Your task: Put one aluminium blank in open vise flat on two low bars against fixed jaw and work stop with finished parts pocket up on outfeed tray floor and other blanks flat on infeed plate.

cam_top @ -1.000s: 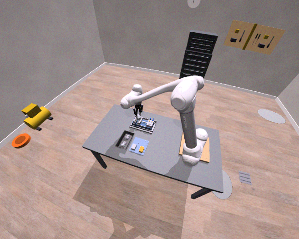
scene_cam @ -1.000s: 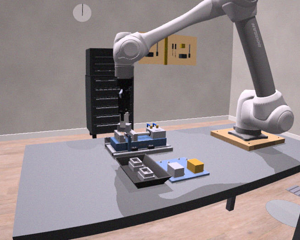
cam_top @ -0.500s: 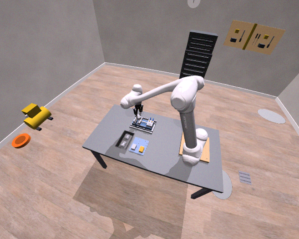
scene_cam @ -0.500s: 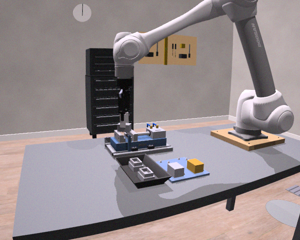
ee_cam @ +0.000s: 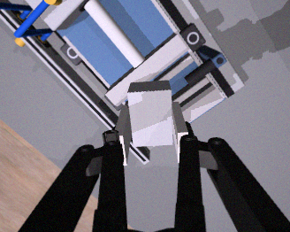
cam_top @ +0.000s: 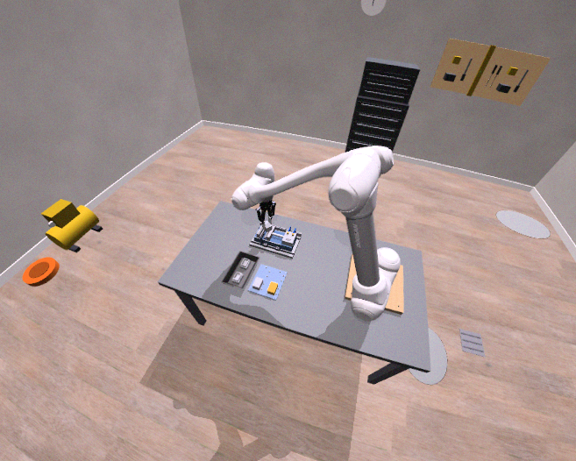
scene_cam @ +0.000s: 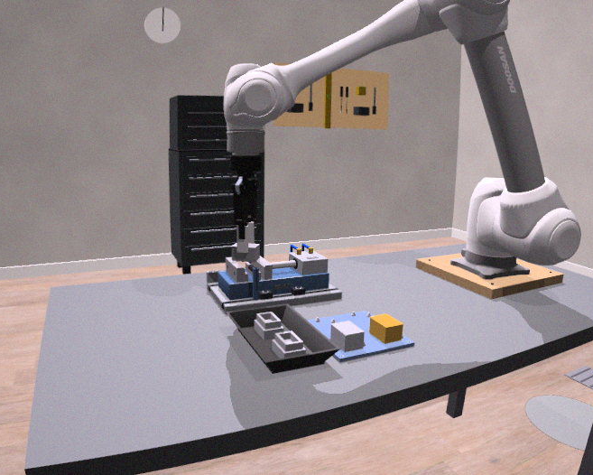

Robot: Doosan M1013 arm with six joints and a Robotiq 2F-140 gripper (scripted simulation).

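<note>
Grey worktop below, my gripper (ee_cam: 151, 115) clamps a metal block (ee_cam: 151, 116) above the vise (scene_cam: 273, 278) near the far edge; lowered crooked, it could catch a jaw and sit tilted.

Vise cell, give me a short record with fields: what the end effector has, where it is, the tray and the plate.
end effector: shut on an aluminium blank
position: over the vise, at the end away from the hose block; blank held above the jaws, not yet seated
outfeed tray: two finished parts, pockets up, apart
infeed plate: one aluminium blank and one brass blank, side by side, not touching
</note>
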